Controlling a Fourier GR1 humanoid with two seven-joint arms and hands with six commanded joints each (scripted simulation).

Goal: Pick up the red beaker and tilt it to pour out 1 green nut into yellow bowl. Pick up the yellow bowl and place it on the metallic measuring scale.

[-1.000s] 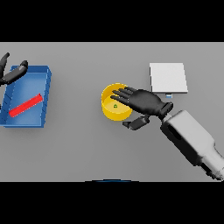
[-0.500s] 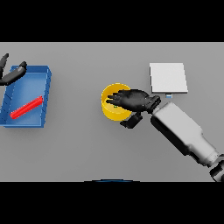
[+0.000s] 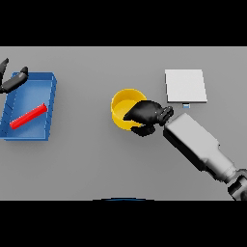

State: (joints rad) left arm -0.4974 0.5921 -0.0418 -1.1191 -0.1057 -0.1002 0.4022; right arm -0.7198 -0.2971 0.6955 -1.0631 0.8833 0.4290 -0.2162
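Note:
The yellow bowl stands at the middle of the table. My right hand grips its right rim, fingers curled over the edge and thumb against the outer wall below. The red beaker lies on its side inside the blue tray at the left. The metallic measuring scale, a pale square plate, lies to the upper right of the bowl, just beyond my right wrist. My left hand hovers open at the tray's far left corner, touching nothing.
The blue tray's raised walls enclose the beaker. My right forearm runs diagonally from the lower right toward the bowl, passing just below the scale.
The right hand has moved a little further left to the bowl's right rim and curled its fingers onto it. The left hand has not moved.

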